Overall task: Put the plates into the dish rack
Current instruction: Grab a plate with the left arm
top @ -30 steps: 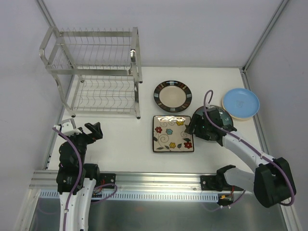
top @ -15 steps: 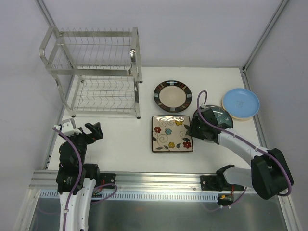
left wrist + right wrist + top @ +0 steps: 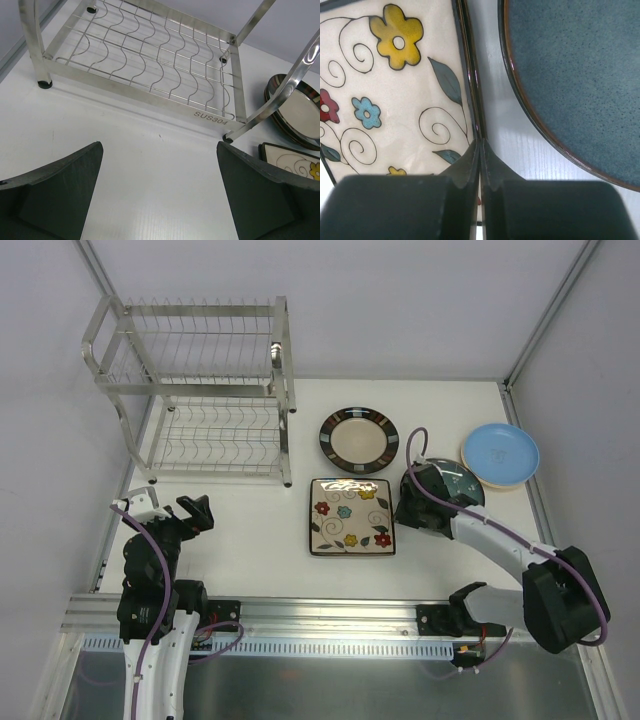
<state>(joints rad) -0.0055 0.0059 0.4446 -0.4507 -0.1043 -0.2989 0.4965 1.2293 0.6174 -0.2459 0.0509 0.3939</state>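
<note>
Pale grey walls enclose a white table. The two-tier silver wire dish rack stands at its far left corner with no plate in any slot.

Right end effector: closed. The two dark fingertips meet directly at the right-hand dark edge of the square cream floral plate. The wrist view does not settle whether that edge is nipped between the tips or merely touched. The plate lies flat on the table near the centre, to the left of this end effector.

The dark teal glazed round plate lies flat just to the right of the same end effector, apart from the square plate, with a strip of bare table between them. From above, the right arm covers part of it.

The round cream plate with a dark banded rim rests beyond the square plate, near the rack's right legs. The light blue round plate sits at the far right of the table.

Left end effector: jaws fully apart, holding nothing. It hangs over bare table in front of the rack, well apart from all plates.
</note>
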